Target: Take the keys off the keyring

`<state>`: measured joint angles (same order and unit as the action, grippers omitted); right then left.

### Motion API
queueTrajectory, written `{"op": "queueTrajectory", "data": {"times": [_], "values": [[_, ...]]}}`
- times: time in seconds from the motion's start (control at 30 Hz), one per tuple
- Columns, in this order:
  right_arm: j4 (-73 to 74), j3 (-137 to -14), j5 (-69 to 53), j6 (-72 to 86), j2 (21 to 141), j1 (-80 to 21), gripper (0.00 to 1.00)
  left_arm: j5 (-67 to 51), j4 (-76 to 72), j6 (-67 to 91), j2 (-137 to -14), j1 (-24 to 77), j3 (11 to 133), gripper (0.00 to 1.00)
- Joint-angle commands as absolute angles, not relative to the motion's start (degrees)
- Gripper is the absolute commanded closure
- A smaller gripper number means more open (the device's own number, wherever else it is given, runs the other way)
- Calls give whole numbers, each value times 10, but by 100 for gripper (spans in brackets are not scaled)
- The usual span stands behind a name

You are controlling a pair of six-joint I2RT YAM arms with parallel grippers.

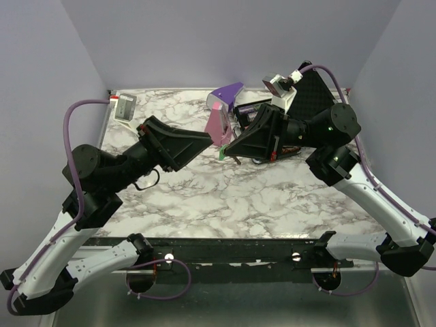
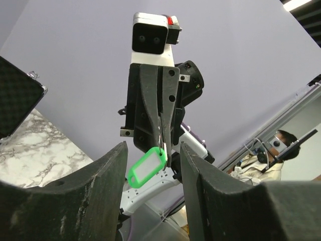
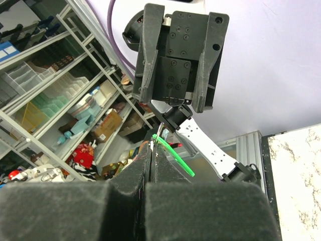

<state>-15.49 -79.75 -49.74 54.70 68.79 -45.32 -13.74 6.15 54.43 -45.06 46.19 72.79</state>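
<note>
We find the left end effector [image 2: 152, 155] open, its fingers [image 2: 100, 191] still short of the green key [image 2: 146, 168] tag. The right end effector [image 3: 151, 150] is closed on the keyring [image 2: 161, 144] just above that tag. Both are held in the air over the middle of the tabletop [image 1: 272, 204]. Beyond, at 12 o'clock, sits the purple-and-pink wedge [image 1: 223, 109]. At 1 o'clock stands an open black case [image 1: 315, 95]; the right arm hides its contents.

Your marble table [image 1: 272, 204] sits boxed in by plain lavender walls [image 1: 225, 41]; cluttered metal shelving [image 3: 50, 105] stands beyond.
</note>
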Motion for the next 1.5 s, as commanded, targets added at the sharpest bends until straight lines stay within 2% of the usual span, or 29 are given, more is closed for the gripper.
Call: {"op": "queueTrajectory", "data": {"times": [0.0, 0.13, 0.47, 0.6, 0.7, 0.97, 1.2, 1.47], "values": [[-171, -806, -491, 553, 689, -456, 99, -171, 68, 529, -473, 461, 767, 47], [-167, -806, -490, 553, 687, -456, 99, -192, 73, 527, -487, 461, 780, 48], [-160, -802, -489, 548, 685, -457, 99, -226, 75, 541, -506, 461, 781, 63], [-160, -801, -489, 549, 683, -456, 99, -235, 83, 542, -515, 463, 787, 80], [-160, -801, -489, 548, 683, -456, 99, -233, 87, 541, -515, 464, 790, 100], [-139, -797, -491, 535, 679, -456, 99, -200, 217, 481, -542, 477, 871, 100], [-4, -847, -516, 460, 698, -456, 99, -211, 361, 407, -584, 479, 966, 100], [61, -860, -550, 440, 715, -456, 99, -250, 476, 342, -613, 479, 1012, 100]]}}
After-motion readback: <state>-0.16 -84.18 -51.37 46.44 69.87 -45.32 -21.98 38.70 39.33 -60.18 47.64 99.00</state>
